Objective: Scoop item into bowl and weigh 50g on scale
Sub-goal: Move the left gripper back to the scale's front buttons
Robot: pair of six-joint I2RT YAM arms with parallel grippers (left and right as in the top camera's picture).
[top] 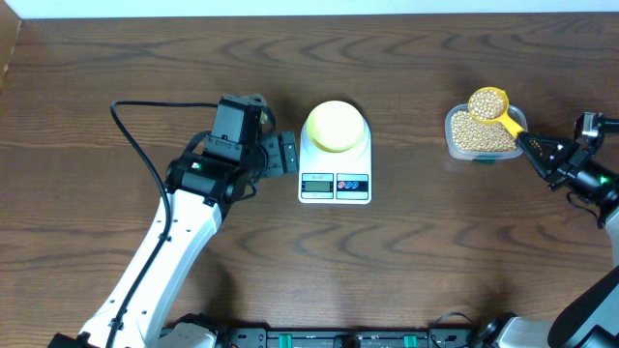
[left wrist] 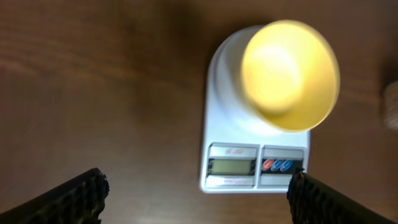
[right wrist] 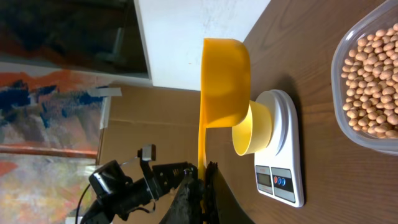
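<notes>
my right hand: right gripper (top: 531,146) pressed together on the end of the yellow scoop's handle, a thin edge pinch, seen close in my wrist view.
my left hand: left gripper (left wrist: 198,184) spread wide and holding nothing, moving above the table just left of the scale.
scoop: yellow scoop (top: 488,102) hangs over the back of the clear tub (top: 451,136), cup loaded with beans and roughly level from above.
beans: most of the beans (top: 481,136) lie in the tub at the right of the table (top: 116,58); a heap sits in the scoop; none that i can see in the bowl.
bowl: pale-yellow bowl (top: 336,126) stands upright on the scale platform, well apart from the tub, and looks empty.
scale: white kitchen scale (top: 335,186) sits at the table's middle, display facing me; the digits are too small to read.
step, as i judge it: load taken, carry to the bowl not yet made.
risk, spill: bare table lies between tub and bowl; any roll of my wrist would send round beans running.
risk, grip: i hold only the handle tip, so the loaded cup could twist or sag in my pinch.
risk, overshoot: dumping the whole heap could pass the target; i would tip slowly.
risk, knock: the bowl is light, so a scoop bump could shift or topple it.
risk, false reading: my left fingers are close enough that touching the platform would upset the weight.
</notes>
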